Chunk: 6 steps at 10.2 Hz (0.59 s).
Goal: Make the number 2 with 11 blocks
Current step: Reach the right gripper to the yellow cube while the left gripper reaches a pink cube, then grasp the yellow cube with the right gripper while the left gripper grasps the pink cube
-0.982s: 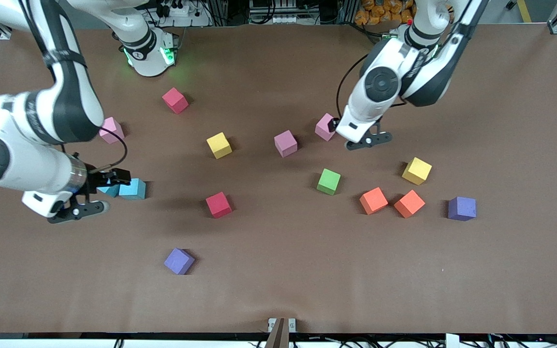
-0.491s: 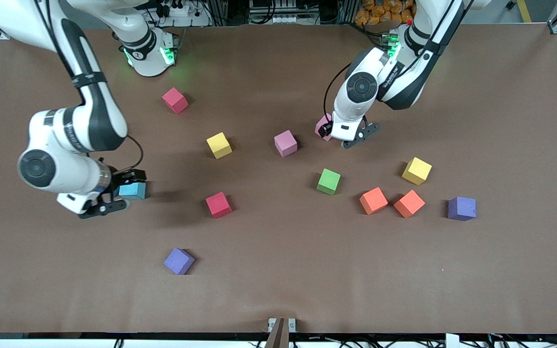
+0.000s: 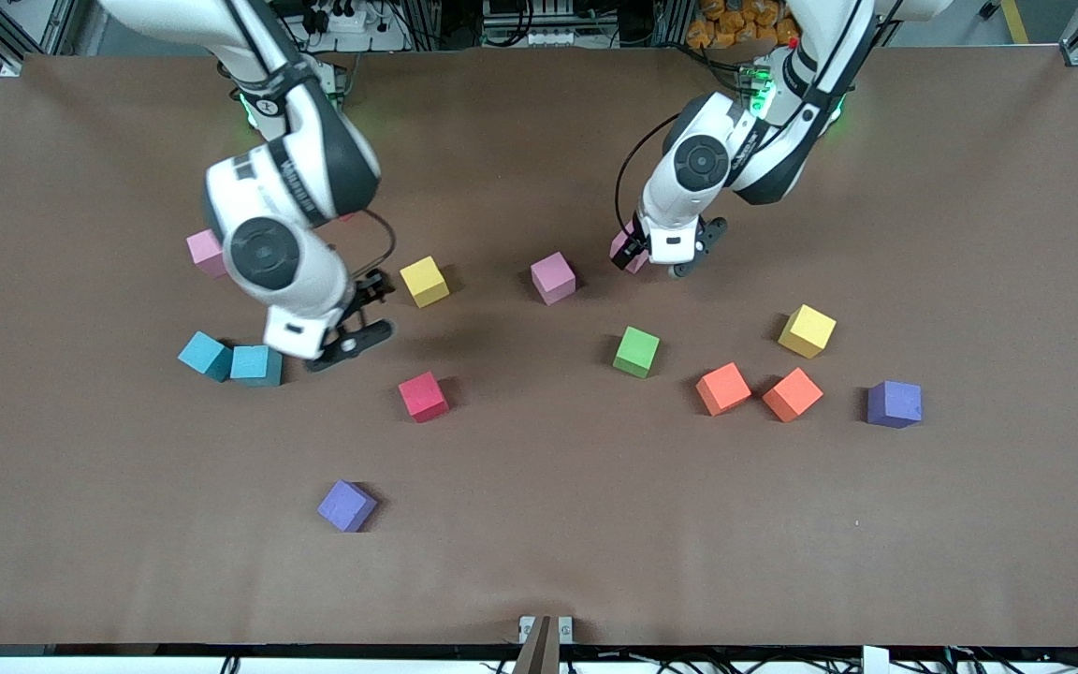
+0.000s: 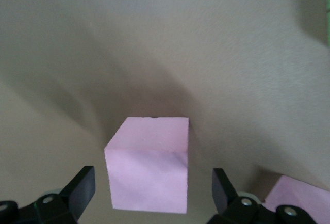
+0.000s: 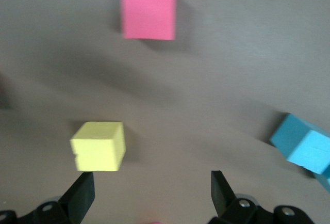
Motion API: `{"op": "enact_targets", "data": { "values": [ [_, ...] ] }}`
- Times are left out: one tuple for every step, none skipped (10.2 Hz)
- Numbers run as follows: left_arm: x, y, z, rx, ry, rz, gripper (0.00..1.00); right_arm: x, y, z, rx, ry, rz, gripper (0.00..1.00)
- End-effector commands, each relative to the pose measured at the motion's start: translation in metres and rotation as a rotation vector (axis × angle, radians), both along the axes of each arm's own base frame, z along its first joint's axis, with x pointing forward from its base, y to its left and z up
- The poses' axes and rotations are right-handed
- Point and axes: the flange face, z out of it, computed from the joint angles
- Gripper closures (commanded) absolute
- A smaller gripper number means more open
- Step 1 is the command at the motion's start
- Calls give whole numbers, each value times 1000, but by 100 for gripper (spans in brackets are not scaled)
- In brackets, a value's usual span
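Note:
The blocks lie scattered over the brown table (image 3: 539, 562), and no number 2 is in view. My left gripper (image 3: 653, 258) is open and coming down above a pink block (image 3: 626, 249); in the left wrist view that pink block (image 4: 148, 170) appears between its fingers (image 4: 82, 188) untouched. My right gripper (image 3: 366, 309) hangs open and empty over bare table beside a yellow block (image 3: 424, 281). The right wrist view shows the yellow block (image 5: 99, 145), a red block (image 5: 148, 11) and a teal block (image 5: 304, 144).
Other blocks: two teal (image 3: 204, 356) (image 3: 256, 365), two pink (image 3: 207, 253) (image 3: 553, 277), red (image 3: 423, 396), green (image 3: 636, 352), yellow (image 3: 807, 330), two orange (image 3: 722, 388) (image 3: 792, 394), two purple (image 3: 895, 403) (image 3: 346, 505). A second pink block (image 4: 304, 201) shows in the left wrist view.
My right arm swung from the teal blocks toward the yellow block, uncovering both teal blocks. My left gripper shifted toward the right arm's end and came down toward the pink block.

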Motion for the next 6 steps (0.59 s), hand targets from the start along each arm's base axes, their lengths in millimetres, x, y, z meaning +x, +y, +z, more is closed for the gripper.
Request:
{"op": "enact_targets", "data": {
  "values": [
    [1,-1,-3,-9,-1,36,0,-39,14,-10,-21,-8,15,0],
    [0,-1,-4,-7,1,33,0,-49,19,-17,-26,-11,1,0],
    [-1,0,-5,-4,3,32,0,-58,28,-22,-27,-10,22,0],
    [-5,-2,-10,1,12,23,0,-65,32,-29,-29,-6,28,0],
    [-8,-4,-17,7,22,13,0,-76,41,-37,-25,-2,47,0],
    [-9,-5,-19,9,26,10,0,-92,55,-48,-21,-7,76,0]
  ]
}}
